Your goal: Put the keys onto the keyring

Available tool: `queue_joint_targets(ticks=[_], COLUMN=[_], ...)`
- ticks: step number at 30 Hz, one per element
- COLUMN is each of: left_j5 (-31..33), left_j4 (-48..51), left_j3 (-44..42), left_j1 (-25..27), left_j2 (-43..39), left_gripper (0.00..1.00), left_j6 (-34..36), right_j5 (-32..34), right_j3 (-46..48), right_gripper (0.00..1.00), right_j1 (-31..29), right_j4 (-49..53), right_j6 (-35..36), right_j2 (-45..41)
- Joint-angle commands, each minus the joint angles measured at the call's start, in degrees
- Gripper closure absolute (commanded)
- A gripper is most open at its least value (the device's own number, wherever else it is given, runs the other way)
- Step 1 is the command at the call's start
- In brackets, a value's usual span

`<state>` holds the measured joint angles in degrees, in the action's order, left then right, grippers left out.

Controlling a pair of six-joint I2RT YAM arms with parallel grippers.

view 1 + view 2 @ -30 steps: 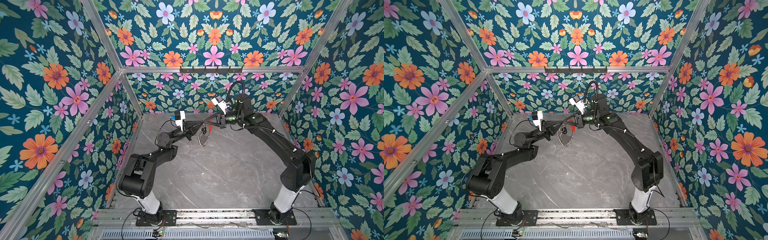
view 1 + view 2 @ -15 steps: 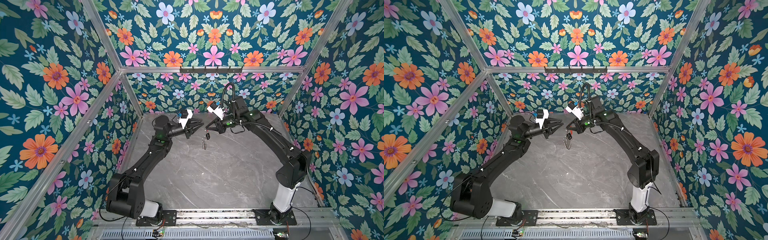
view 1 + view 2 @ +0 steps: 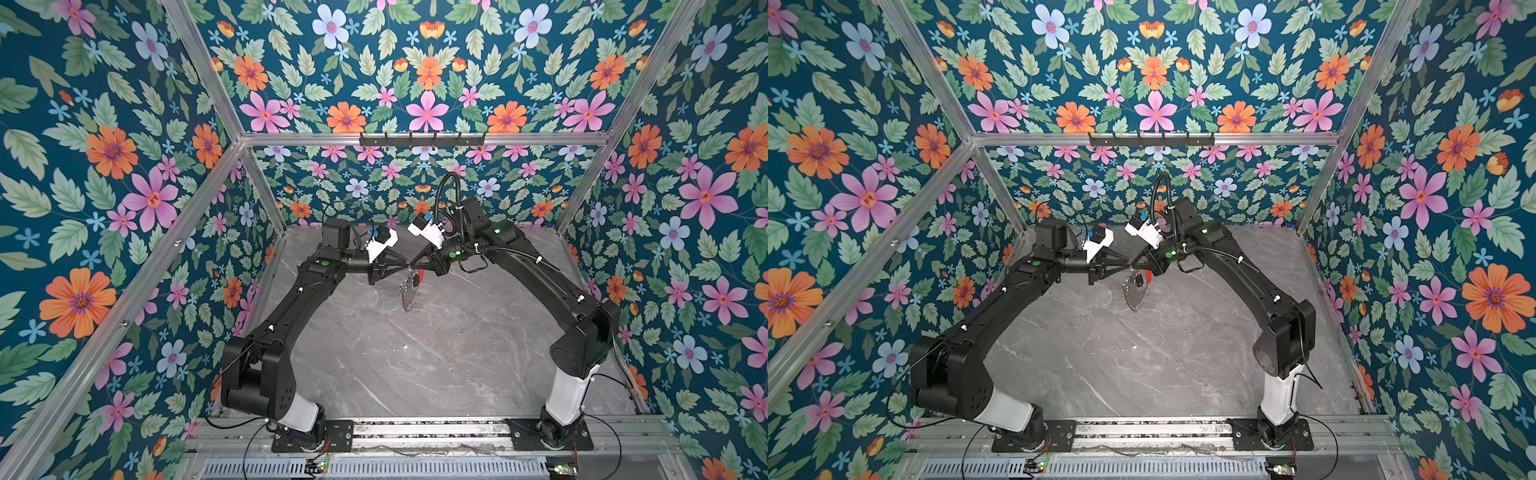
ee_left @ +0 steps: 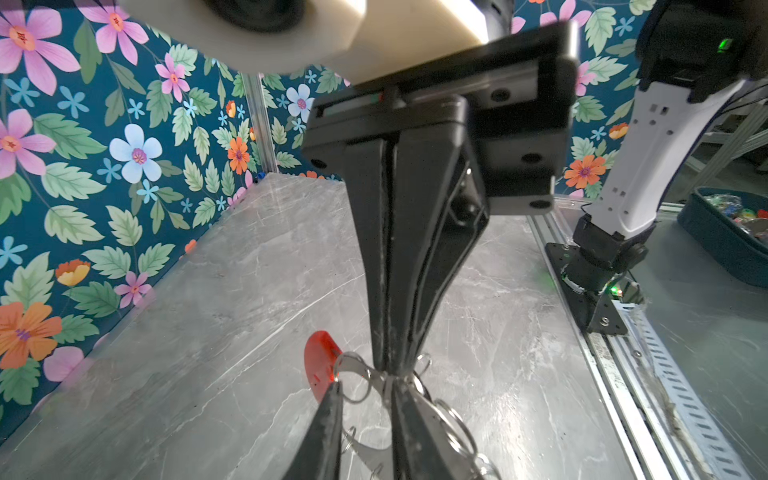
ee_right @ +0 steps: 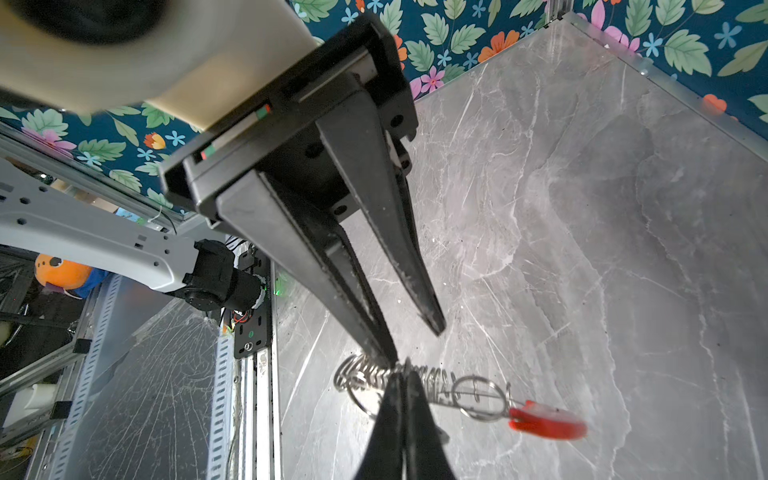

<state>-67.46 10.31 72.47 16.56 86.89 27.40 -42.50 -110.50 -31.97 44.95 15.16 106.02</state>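
The keyring [image 3: 408,293] [image 3: 1134,296], a grey disc fringed with silver loops, hangs in the air at the back middle of the table. My right gripper [image 3: 412,266] [image 5: 405,374] is shut on its rim. The red piece [image 5: 544,422] [image 4: 318,365] sticks out to one side. My left gripper [image 3: 404,263] [image 4: 365,384] meets it from the left. Its jaws stand slightly apart, astride the disc's edge [image 4: 374,453], and a silver loop [image 4: 353,380] lies between them. In the right wrist view one left finger touches the loops [image 5: 432,382] and the other hangs free. The keys are hidden.
The grey marble table [image 3: 395,353] lies below, walled by flowered panels. A black hook rack [image 3: 422,139] is fixed to the back bar. A metal rail [image 3: 415,428] runs along the front. A blue bin [image 4: 727,237] with colourful items stands outside the cell.
The left arm has moved lower and its jaws have parted a little at the disc's rim. The right gripper keeps its hold on the keyring.
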Motion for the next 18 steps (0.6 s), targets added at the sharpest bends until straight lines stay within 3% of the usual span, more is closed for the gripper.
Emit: queue_joint_targets(ticks=[1,13,18], left_j5=[-2.9,-3.9,-4.9], left_j4=[2.7,4.3,2.6], left_j3=[0.7,1.8,1.7], left_j1=[0.0,0.0,0.1], left_j2=[0.3,1.8,2.0], left_gripper=[0.76,0.75,0.81], left_j6=[1.7,2.6,1.3], right_j5=[-0.5,-1.0,-1.0], right_j3=[-0.1,-0.2,-0.2], right_gripper=[1.0,1.0,1.0], right_j1=[-0.1,-0.6,-0.9], right_j4=[-0.4,-0.5,-0.5], right_j6=[1.5,1.3,1.3], right_j2=[-0.4,-0.5,-0.4])
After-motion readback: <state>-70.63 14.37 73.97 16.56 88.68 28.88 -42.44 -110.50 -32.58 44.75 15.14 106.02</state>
